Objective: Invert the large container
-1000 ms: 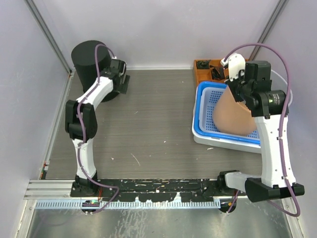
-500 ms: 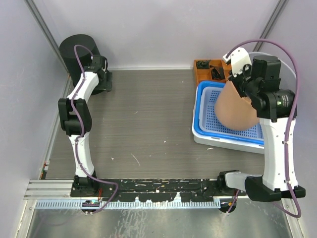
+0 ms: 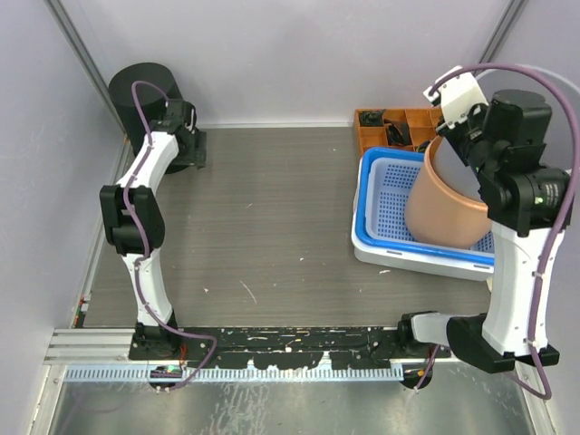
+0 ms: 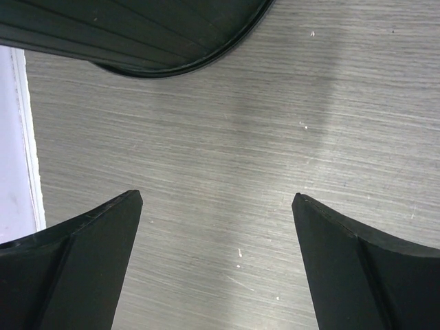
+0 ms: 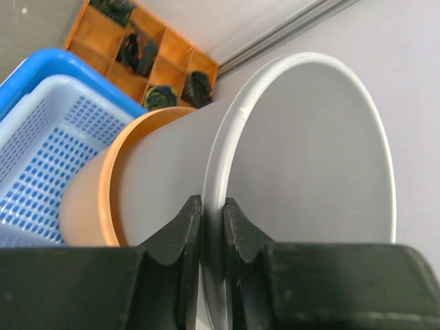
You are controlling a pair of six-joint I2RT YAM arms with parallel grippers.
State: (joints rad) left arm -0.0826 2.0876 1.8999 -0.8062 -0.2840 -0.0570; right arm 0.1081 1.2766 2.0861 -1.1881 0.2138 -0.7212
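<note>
The large tan-orange container (image 3: 449,204) rests tilted in the blue basket (image 3: 376,195), its mouth turned up toward the right wrist. My right gripper (image 3: 460,127) is shut on a pale grey rim (image 5: 227,144). In the right wrist view that grey body runs into the orange rim (image 5: 103,185) beside it, as if nested. The gripper's jaws (image 5: 212,203) pinch the rim from both sides. My left gripper (image 3: 186,149) is open and empty (image 4: 216,199) over bare table by a black cylinder (image 3: 145,91) at the back left.
The perforated blue basket (image 5: 41,75) sits in a white tray (image 3: 399,263) on the right. An orange compartment box (image 3: 385,122) with dark small parts stands behind it. The black cylinder's base (image 4: 172,34) lies just beyond the left fingers. Walls enclose the table.
My right arm has moved right with the grey rim; the orange container's mouth now shows and it rests more to the right. My left arm pulled back toward the black cylinder, then held still.
</note>
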